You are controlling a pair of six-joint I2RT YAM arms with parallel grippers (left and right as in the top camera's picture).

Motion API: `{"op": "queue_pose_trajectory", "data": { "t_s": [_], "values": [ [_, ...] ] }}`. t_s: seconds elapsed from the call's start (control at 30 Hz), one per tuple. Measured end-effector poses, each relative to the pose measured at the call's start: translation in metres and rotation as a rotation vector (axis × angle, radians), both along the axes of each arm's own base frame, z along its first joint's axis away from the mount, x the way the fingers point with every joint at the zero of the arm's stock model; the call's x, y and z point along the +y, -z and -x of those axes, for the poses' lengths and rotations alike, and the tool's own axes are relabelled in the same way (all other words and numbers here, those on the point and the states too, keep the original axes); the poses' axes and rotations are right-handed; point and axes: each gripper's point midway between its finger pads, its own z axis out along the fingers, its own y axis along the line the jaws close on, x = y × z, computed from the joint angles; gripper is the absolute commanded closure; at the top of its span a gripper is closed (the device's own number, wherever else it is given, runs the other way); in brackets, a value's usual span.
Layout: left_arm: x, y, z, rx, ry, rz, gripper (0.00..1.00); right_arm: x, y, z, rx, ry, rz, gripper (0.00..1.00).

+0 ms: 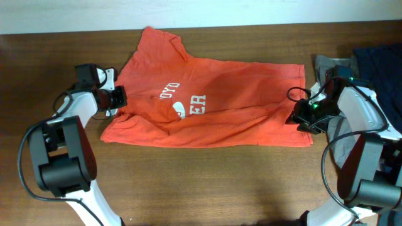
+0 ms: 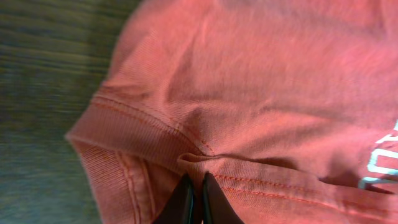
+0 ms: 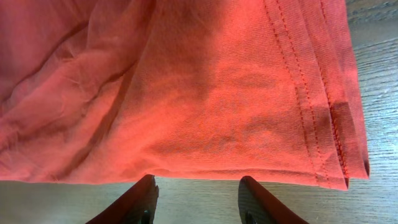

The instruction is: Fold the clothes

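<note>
Overhead: orange-red T-shirt (image 1: 213, 107) lying loose and rumpled across the middle of the counter (image 1: 207, 188), white print (image 1: 188, 100) partly swallowed by a fold, one sleeve poking toward the far edge. Left gripper (image 1: 121, 97) low at the T-shirt's left edge, right gripper (image 1: 294, 117) low at its right edge. Dark blue cloth (image 1: 380, 59) heaped at the far right, beyond the right arm.

Left wrist: jaws drawn together on a small pucker of cloth at the stitched hem (image 2: 124, 134), holding what looks like a thin bite right at the seam. Likely trouble here: so shallow a hold slipping free once lifted, or catching only the top layer and leaving the under layer behind on the counter.

Right wrist: jaws spread apart and empty, hovering over bare wood just off the T-shirt's plain edge, touching nothing. Likely trouble: closing short of that edge and grabbing air, or shoving the cloth into a bunch instead of sliding under it. With one side pinched and the other free, any pull from the left probably dragging the whole T-shirt sideways, deepening the wrinkles across its middle and spoiling a straight fold.
</note>
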Motion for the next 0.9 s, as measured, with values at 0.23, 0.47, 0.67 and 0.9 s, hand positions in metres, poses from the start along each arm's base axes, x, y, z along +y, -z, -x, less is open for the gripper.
{"op": "queue_pose_trajectory", "data": {
  "t_s": [0.23,0.47,0.67,0.9],
  "values": [
    [0.001,-0.037,0.002,-0.046,-0.002,-0.008,0.93,0.000,0.000,0.000,-0.001,-0.002,0.000,0.53],
    [0.000,-0.050,0.005,-0.056,-0.002,-0.011,0.87,0.000,0.000,0.000,-0.001,-0.004,0.001,0.53],
    [0.000,-0.049,0.006,-0.052,-0.003,-0.010,0.89,0.000,0.000,0.000,-0.001,-0.004,0.000,0.53],
    [0.000,-0.049,0.006,-0.052,0.010,-0.017,0.74,0.000,0.000,0.001,0.002,-0.004,0.000,0.53]
  ]
}}
